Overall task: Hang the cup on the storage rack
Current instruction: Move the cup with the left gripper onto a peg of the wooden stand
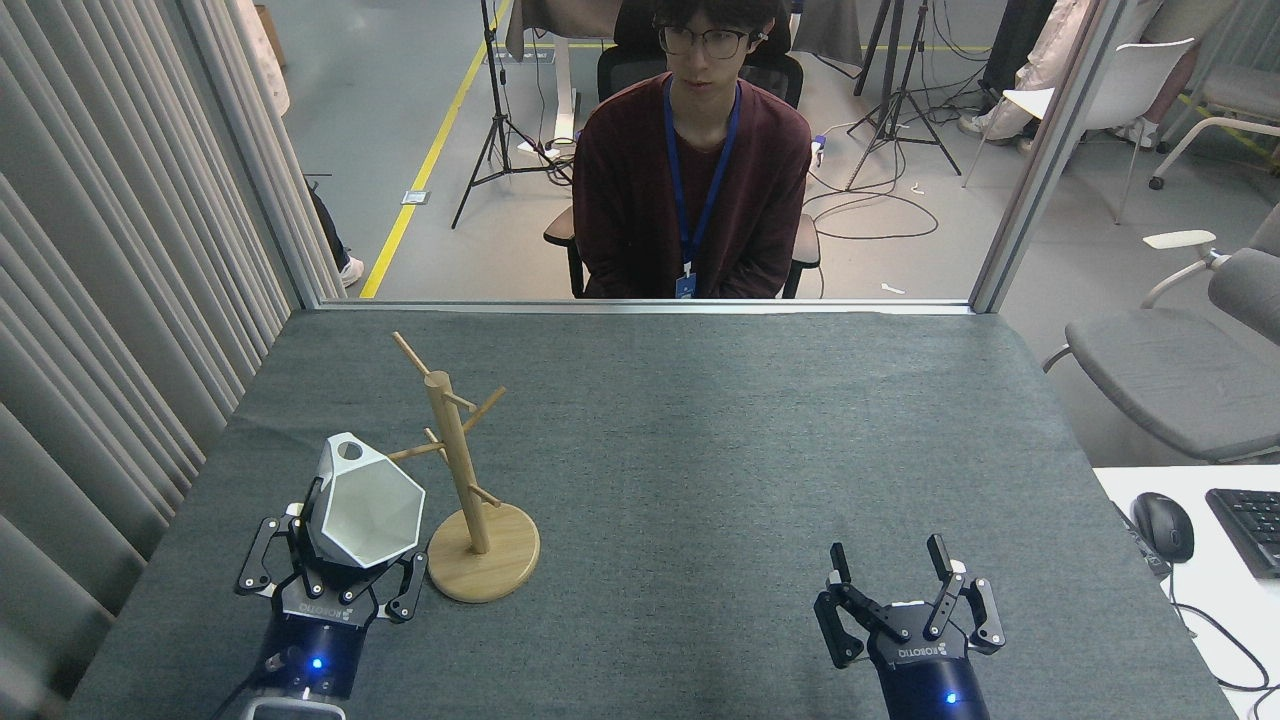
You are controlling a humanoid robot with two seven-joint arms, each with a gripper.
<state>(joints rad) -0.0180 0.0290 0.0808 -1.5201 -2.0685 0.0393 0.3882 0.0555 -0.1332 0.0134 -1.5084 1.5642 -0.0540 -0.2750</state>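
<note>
The white faceted cup (pixel 368 505) is held above the table at the near left, its open mouth facing me and its pierced tab at the top. My left gripper (pixel 330 560) is shut on the cup from below. Just right of the cup stands the wooden storage rack (pixel 462 470), an upright post with thin angled pegs on a round disc base. One left-pointing peg ends close to the cup's upper right edge; I cannot tell whether they touch. My right gripper (pixel 888 562) is open and empty at the near right.
The grey cloth-covered table (pixel 700 420) stretches back to a glass partition. A person in a dark red top sits behind it at the middle (pixel 695 180). Curtains line the left side. A mouse (pixel 1165 525) and keyboard lie on a white desk at the right.
</note>
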